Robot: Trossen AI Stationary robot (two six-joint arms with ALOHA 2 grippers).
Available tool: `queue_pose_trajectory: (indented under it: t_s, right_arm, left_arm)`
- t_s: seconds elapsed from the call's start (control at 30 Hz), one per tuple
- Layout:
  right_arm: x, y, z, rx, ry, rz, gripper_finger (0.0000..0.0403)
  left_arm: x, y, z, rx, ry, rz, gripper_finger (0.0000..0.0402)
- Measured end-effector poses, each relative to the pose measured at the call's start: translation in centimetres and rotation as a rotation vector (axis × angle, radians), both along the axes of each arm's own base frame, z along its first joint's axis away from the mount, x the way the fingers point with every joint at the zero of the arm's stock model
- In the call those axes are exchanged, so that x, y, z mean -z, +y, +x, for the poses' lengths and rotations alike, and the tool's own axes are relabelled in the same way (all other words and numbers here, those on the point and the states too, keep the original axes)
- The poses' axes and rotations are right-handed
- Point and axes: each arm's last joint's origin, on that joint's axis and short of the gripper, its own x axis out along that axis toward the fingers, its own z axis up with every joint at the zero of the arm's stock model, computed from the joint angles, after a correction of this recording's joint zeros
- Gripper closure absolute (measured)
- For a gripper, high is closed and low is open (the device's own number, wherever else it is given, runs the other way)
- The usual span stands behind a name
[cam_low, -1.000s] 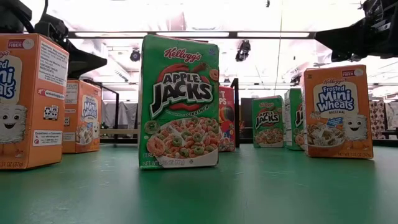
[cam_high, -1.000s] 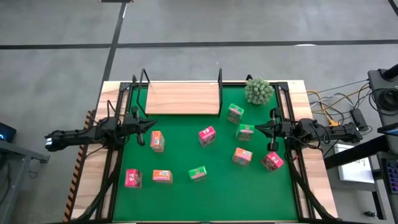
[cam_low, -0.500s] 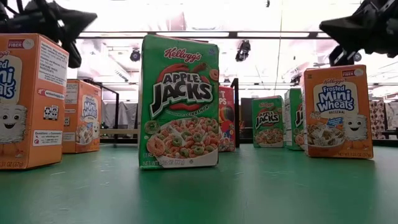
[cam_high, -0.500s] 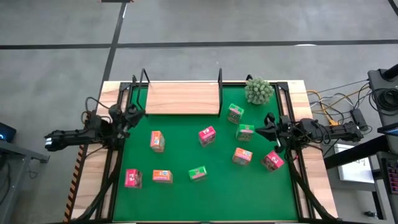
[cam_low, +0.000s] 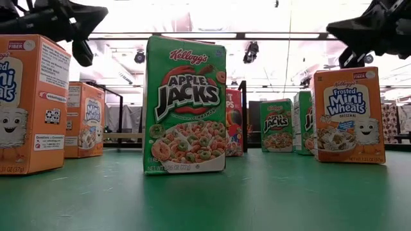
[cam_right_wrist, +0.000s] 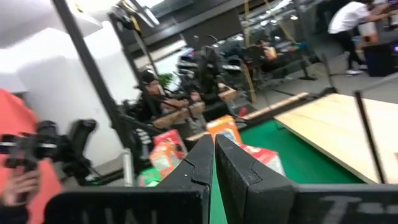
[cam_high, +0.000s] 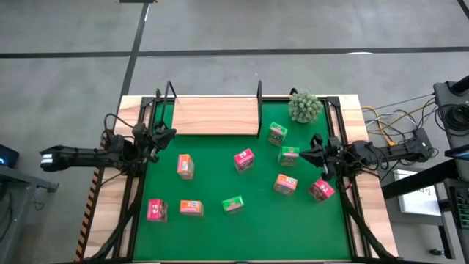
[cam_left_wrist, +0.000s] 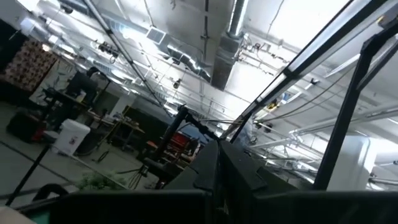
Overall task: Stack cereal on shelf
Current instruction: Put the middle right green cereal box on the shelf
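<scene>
From above, the left gripper (cam_high: pixel 165 133) hangs at the mat's left edge and the right gripper (cam_high: pixel 315 143) at its right edge — both closed, empty. The cereal (cam_high: pixel 244 159) boxes lie scattered on the green mat (cam_high: pixel 220 235), none on the shelf (cam_high: pixel 214 116). At table height, boxes stand upright. Each wrist view shows its fingers pressed together.

Shelf (cam_high: pixel 215 115) at top centre of the mat (cam_high: pixel 220 235) in the high view, plant (cam_high: pixel 304 107) just right of it. Cereal boxes (cam_high: pixel 244 159) scattered below: one at centre, a cluster right of centre under the plant, one left of centre, three along the lower left. Left gripper (cam_high: pixel 163 136) at mat's left edge, below shelf's left end. Right gripper (cam_high: pixel 316 152) at right edge, beside the cluster.
</scene>
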Motion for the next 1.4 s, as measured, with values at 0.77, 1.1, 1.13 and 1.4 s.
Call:
queue_pose_trajectory:
  t_s: [0.77,1.1,1.13,1.4]
  right_arm:
    - [-5.9,0.3,6.5,0.182,0.100,-0.157,0.0394]
    - [-10.6,0.5,9.5,0.209,0.406,-0.137,0.0394]
    - [-11.0,0.5,9.6,0.220,0.447,-0.136,0.0394]
    - [-12.5,0.2,9.0,0.214,0.894,-0.230,0.0394]
  left_arm:
    - [-0.6,0.3,1.3,-0.169,0.037,0.161,0.0402]
    - [-3.2,0.0,2.9,-0.054,0.186,0.304,0.0402]
    - [-3.4,0.0,3.1,-0.047,0.211,0.311,0.0402]
    - [-5.1,-0.2,3.7,0.023,0.342,0.381,0.0402]
